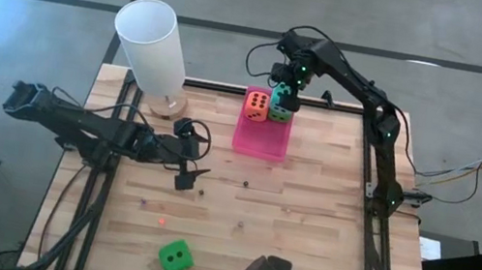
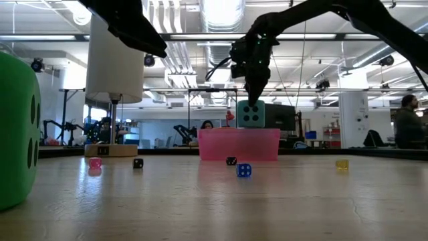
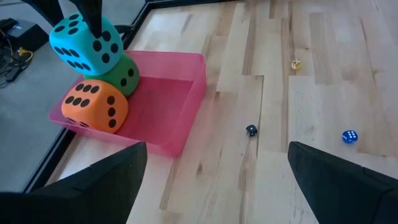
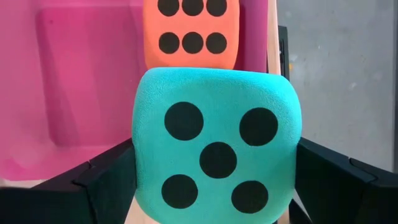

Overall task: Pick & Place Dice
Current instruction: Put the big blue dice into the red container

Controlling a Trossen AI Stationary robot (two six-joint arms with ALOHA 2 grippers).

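Right wrist view shows your right gripper (image 4: 214,171) fingers pinching the teal die (image 4: 216,146) above the pink tray (image 1: 261,139); released here, it would probably rest on the green die (image 3: 124,74) beneath. Left gripper (image 1: 191,174) waits, fingers spread.

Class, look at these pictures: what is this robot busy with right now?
The right gripper holds a teal die between its jaws over the pink tray at the table's far edge. An orange die and a green die already sit in the tray. Another green die waits on the table's near side. The left gripper hovers open, holding nothing.
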